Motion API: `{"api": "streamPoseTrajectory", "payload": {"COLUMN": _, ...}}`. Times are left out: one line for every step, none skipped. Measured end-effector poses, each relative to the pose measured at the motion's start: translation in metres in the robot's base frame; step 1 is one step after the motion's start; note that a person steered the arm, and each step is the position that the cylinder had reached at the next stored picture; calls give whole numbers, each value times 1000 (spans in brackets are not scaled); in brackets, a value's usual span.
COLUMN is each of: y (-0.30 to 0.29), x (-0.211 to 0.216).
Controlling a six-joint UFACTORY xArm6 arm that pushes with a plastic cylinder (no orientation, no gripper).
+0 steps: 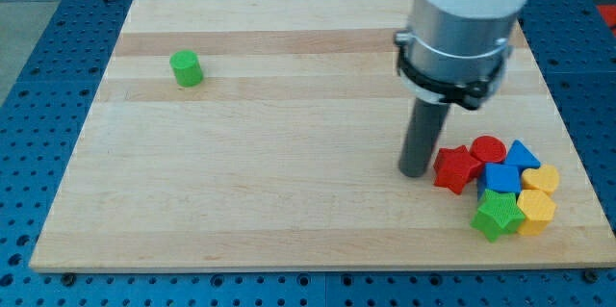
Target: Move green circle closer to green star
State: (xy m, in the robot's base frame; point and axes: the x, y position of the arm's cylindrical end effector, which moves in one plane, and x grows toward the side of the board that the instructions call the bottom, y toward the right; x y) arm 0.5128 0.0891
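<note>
Tip (416, 171) of mine, no jaws, sits beside red star (455, 168); green circle (187, 68) is far top-left, green star (497, 214) bottom-right. Sweeping carelessly could scatter that cluster.

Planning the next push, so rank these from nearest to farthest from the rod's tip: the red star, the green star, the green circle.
From my tip:
1. Red star, just to the view's right of it.
2. Green star, lower right, at the cluster's bottom.
3. Green circle, alone far off at the view's upper left.
</note>
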Motion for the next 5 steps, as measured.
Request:
{"api": "streamPoseTrajectory", "payload": {"y": -41, "x": -41}}
{"api": "streamPoseTrajectory", "payload": {"y": -68, "x": -94}}
{"api": "streamPoseTrajectory", "payload": {"y": -105, "x": -138}}
{"api": "streamPoseTrajectory", "payload": {"y": -150, "x": -177}}
{"api": "streamPoseTrajectory", "payload": {"y": -200, "x": -204}}
